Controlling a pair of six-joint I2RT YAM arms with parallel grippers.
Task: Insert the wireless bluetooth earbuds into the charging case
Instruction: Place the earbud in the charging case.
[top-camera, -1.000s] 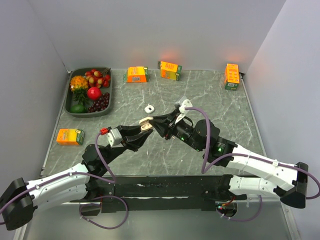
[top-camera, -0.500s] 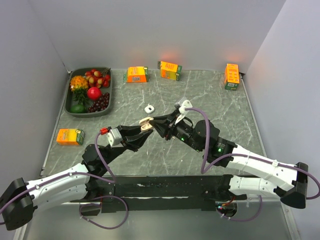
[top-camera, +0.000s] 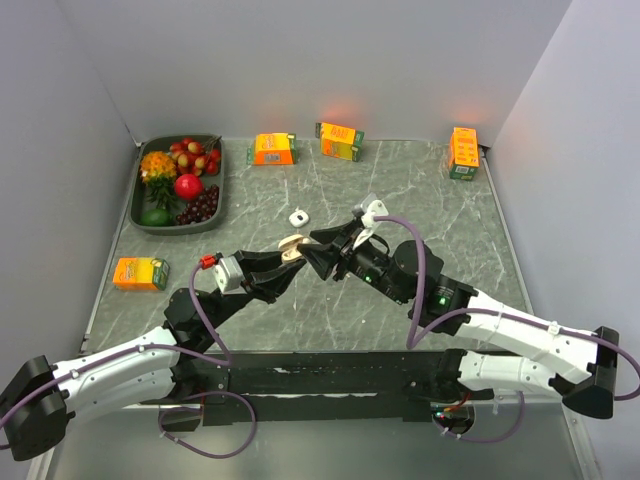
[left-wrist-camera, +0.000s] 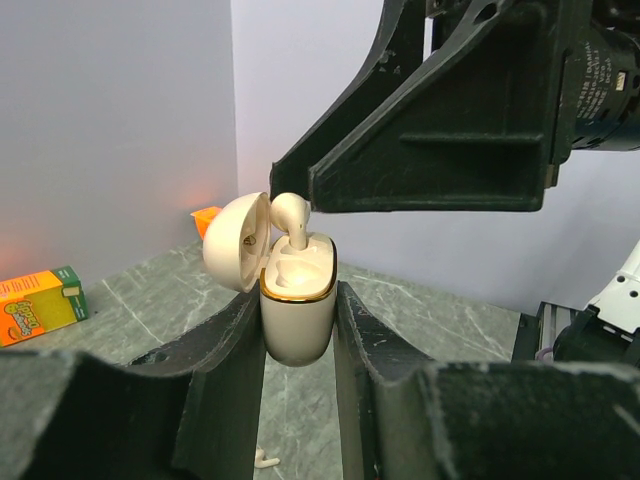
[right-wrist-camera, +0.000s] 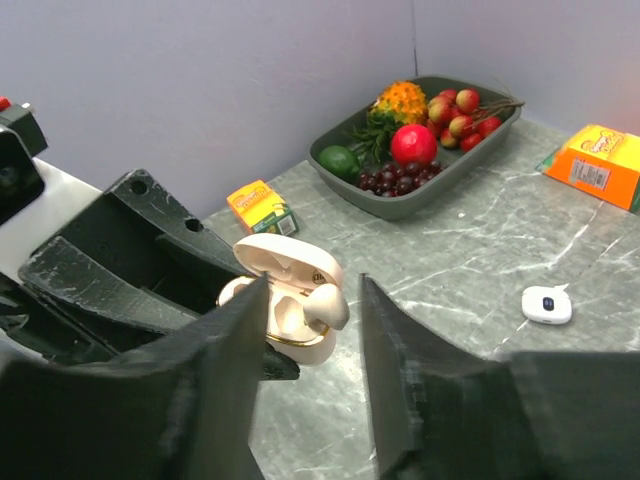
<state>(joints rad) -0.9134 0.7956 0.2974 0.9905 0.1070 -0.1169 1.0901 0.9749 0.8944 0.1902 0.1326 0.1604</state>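
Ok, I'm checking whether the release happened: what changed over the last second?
The right hand opened its fingers and let go of the earbud, which now stands stem-down in the charging case. The left hand stayed clamped on the case, lid open; the cartons and fruit tray did not move.

— Where is the case?
— The case (left-wrist-camera: 296, 318) is cream with a gold rim. It stands upright off the table, clamped by its sides in the left gripper (left-wrist-camera: 298, 335).
— And the lid?
— The lid (left-wrist-camera: 236, 240) is swung open, tipped back to the left in the left wrist view.
— Any earbuds?
— One pale earbud (left-wrist-camera: 291, 212) stands stem-down in the case on the lid side, its head above the rim. A tiny stemmed piece (left-wrist-camera: 264, 459) lies on the table below the case, too small to tell more.
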